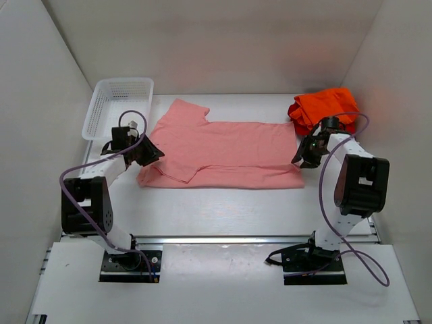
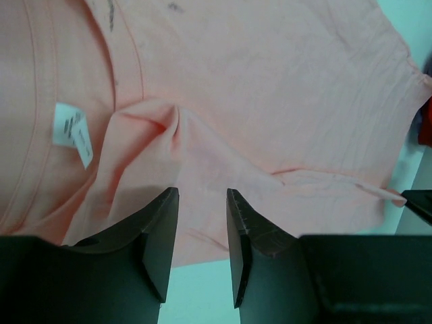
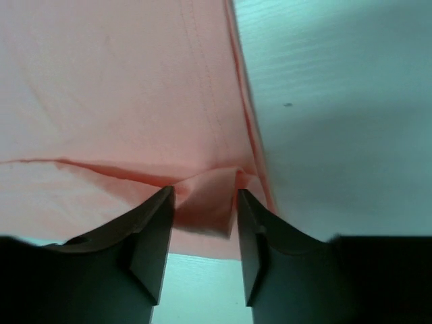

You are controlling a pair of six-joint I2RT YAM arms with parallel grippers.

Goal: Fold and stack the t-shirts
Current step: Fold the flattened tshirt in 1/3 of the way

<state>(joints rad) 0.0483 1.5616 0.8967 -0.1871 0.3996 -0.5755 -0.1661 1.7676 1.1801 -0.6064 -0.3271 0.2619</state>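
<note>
Salmon-pink t-shirt (image 1: 223,152) lies flat just right of the white basket (image 1: 101,101). Left gripper (image 1: 152,150) at its basket-side edge stands narrowly parted; right gripper (image 1: 301,156) at the far edge stands parted around a hem pucker.

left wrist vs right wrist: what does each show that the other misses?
Only left wrist: the neckline with its white label, and the left gripper, jaws apart.
Only right wrist: the shirt's stitched hem edge, and the right gripper, jaws apart with a small cloth fold between them.
Both: the salmon-pink t-shirt lying on the table, puckered just ahead of the fingers.
</note>
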